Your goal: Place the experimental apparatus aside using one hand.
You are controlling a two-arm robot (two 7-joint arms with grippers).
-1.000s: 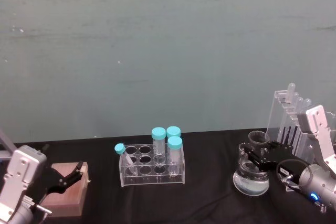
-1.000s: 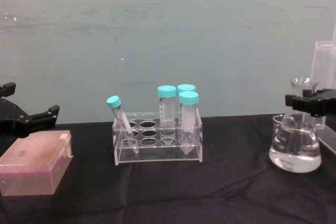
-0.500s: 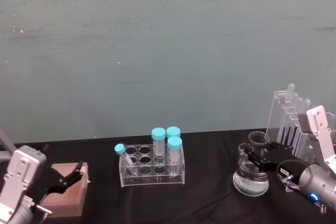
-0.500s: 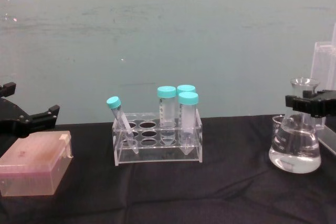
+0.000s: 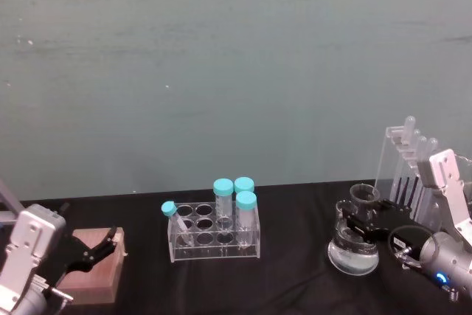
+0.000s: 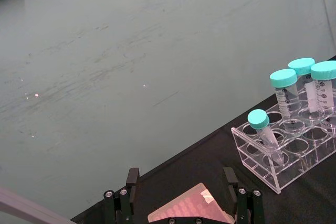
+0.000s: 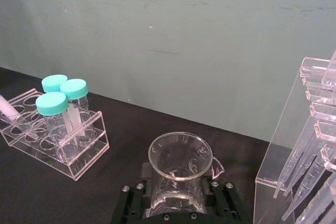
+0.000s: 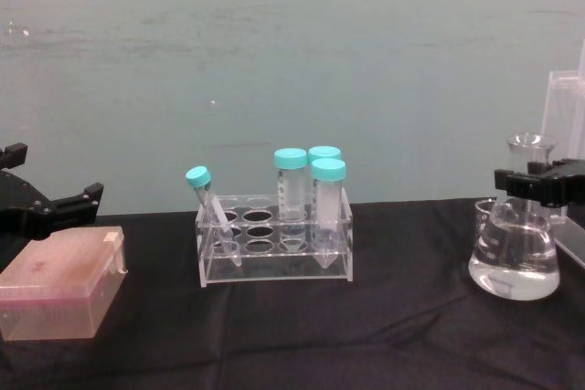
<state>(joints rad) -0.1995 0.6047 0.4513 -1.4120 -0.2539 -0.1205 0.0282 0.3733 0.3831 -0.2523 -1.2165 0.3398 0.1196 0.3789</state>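
The right gripper (image 5: 363, 220), black and two-fingered on a silver cylindrical wrist, was clamped on the neck of the clear glass conical flask (image 5: 353, 245), one finger on each side just below the flared mouth. The flask, holding clear liquid, seemed to rest on the black tablecloth (image 8: 393, 326), though contact under its base was hard to confirm. Touching or just behind it stood a small glass beaker (image 8: 483, 216), mostly hidden. Farther to the right rose the tall clear acrylic stand (image 5: 402, 171) with its row of pipettes. Towards the table's middle sat a clear acrylic tube rack (image 5: 214, 237) with teal-capped tubes. At the far left, the left gripper (image 8: 55, 205) hung with fingers apart above a pink plastic box (image 8: 59, 285).
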